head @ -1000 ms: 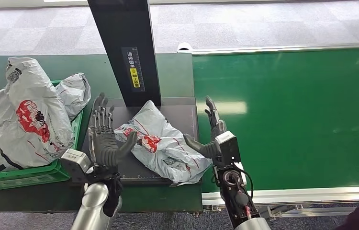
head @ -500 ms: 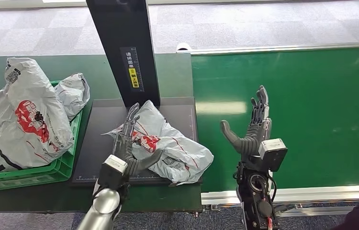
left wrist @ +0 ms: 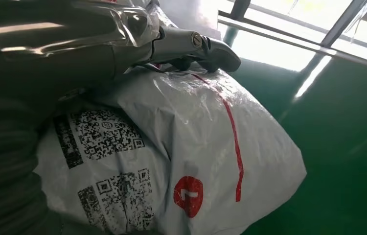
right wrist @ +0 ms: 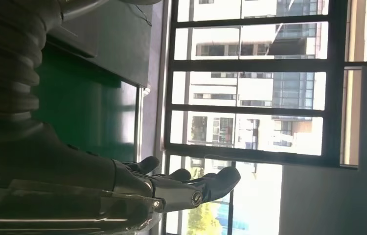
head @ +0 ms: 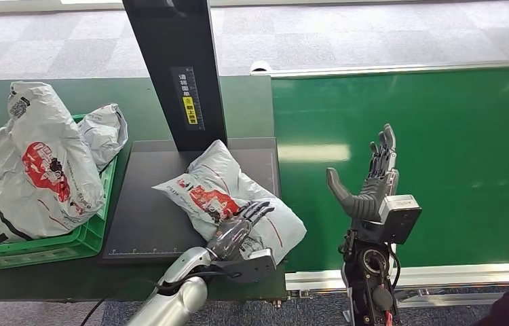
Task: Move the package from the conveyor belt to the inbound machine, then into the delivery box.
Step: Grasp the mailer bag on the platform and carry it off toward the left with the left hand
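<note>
One crinkled white plastic mail package with red print (head: 235, 197) lies on the dark flat platform of the inbound machine (head: 150, 210). The left robot hand (head: 241, 227) rests on its near end, fingers spread. The right robot hand (head: 370, 183) hovers, fingers apart, over the green conveyor belt (head: 442, 149). Two similar white bags (head: 41, 156) fill the green plastic crate (head: 34, 248) on the left.

I'm reading little here. The package (left wrist: 181, 147) under my left hand (head: 241, 234) is showing two QR codes and a red circle with a white "7" — no words I can make out. The black post (head: 174, 71) is carrying a label of Chinese characters above a yellow tag — too small to read.
</note>
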